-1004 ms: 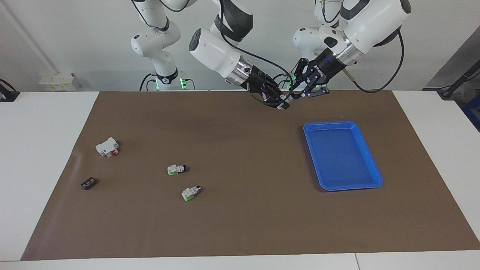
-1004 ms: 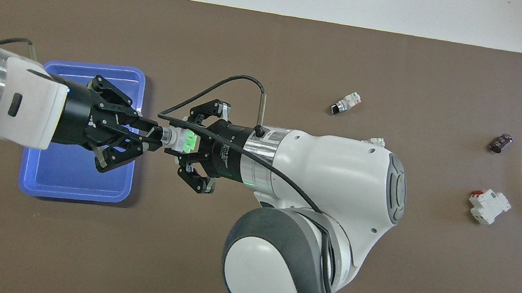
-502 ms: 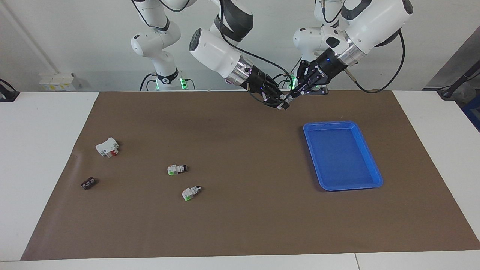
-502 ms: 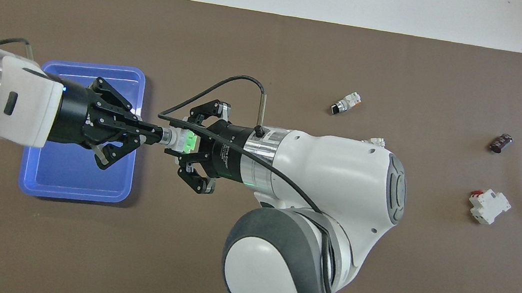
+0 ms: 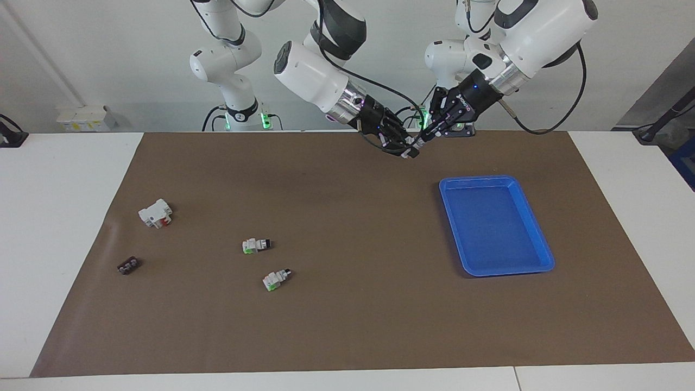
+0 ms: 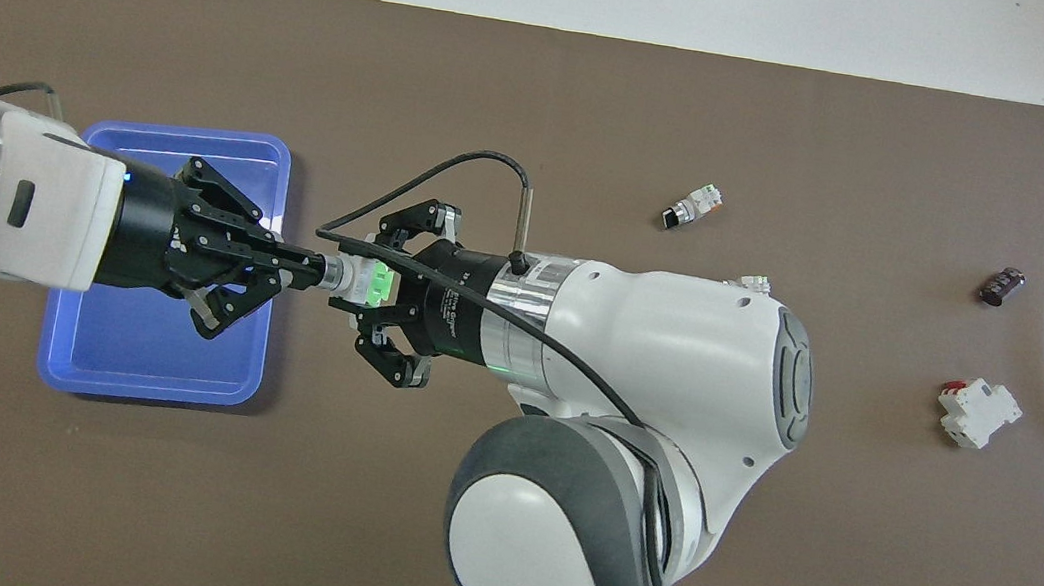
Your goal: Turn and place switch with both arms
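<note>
Gripping one of three small white plastic switches [image 6: 365, 279] with green parts over the brown mat [image 5: 347, 326] beside the blue tray [image 5: 535, 228], the right gripper [image 6: 369, 281] clamps its body — the left gripper [image 6: 315, 268] pinches its black knob, which points toward the left arm's end of the table.

White table [image 5: 65, 228] under brown mat [image 5: 347, 326], pale wall [image 5: 108, 54].

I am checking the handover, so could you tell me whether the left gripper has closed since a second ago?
Yes. The left gripper has shut on the switch; its links, earlier spread over the blue tray, are drawn in.
</note>
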`<state>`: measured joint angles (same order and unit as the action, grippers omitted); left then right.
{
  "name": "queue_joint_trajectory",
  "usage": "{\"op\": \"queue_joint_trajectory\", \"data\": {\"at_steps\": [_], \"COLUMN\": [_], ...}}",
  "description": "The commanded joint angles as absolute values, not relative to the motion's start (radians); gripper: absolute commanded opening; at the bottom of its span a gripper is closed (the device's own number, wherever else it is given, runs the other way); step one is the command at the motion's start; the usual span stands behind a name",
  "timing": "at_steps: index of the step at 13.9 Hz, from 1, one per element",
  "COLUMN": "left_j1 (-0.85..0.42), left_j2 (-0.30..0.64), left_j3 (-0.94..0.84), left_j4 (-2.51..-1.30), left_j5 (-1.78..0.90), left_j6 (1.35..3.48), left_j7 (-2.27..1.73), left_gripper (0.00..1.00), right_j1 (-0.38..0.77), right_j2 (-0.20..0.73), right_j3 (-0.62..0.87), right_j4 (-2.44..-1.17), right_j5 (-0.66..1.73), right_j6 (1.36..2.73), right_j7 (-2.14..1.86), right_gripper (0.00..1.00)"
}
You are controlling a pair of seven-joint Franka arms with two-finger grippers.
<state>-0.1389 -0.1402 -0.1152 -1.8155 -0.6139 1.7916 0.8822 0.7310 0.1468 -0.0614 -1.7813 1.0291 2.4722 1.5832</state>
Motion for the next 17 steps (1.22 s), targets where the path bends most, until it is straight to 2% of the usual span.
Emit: {"op": "queue_joint_trajectory", "data": {"at_steps": [1, 17], "left_j1": [-0.141, -0.138], "left_j2": [-0.178, -0.178], "left_j3": [-0.115, -0.118], "left_j4": [-1.853, -1.836], "left_j5": [-0.624, -0.581], "left_j6": [1.801, 1.735], "left_j7": [0.786, 0.117], "left_gripper": [0.0, 0.0], "right_j1": [0.726, 0.724], "right_j2": [0.133, 0.133], "right_j3": [-0.058, -0.058], "right_j4": [-1.787, -1.787], "right_j5": [1.045, 1.045], "right_j6": [2.462, 2.459], "right_j7": [1.595, 1.597], "right_gripper": [0.0, 0.0]}}
